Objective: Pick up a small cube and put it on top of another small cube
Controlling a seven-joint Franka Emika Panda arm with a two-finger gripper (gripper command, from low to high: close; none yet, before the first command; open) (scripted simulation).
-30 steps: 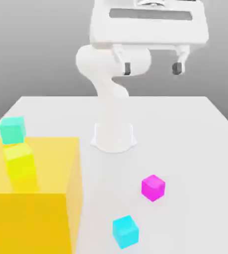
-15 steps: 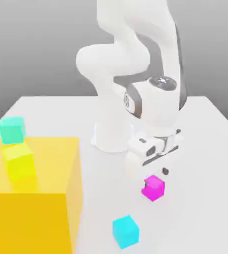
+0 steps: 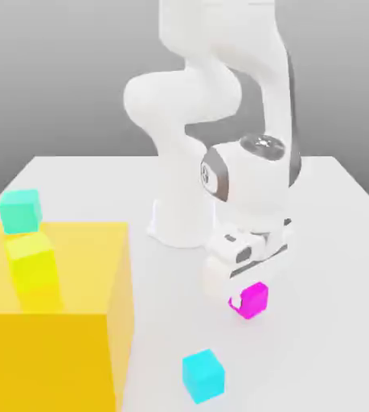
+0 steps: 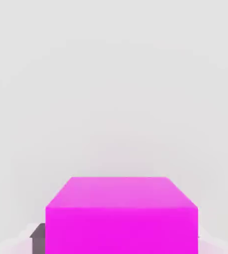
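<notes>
A magenta cube sits on the white table toward the exterior view's right, in front of the arm's base. My gripper is down over it, shut on its sides, and the white hand hides the cube's upper left part. In the hand view the magenta cube looms close between the jaws, with a dark fingertip pressed against one side. A cyan cube lies nearer the front edge, apart from the magenta one. A teal cube rests at the far left.
A large yellow block takes up the exterior view's front left, with a yellow-green cube on top. The arm's white base stands at the table's middle back. Bare table lies between the magenta and cyan cubes.
The arm came down from high above onto the magenta cube. Its fingers, wide open before, have closed on the cube's sides, and the cube shifted slightly.
</notes>
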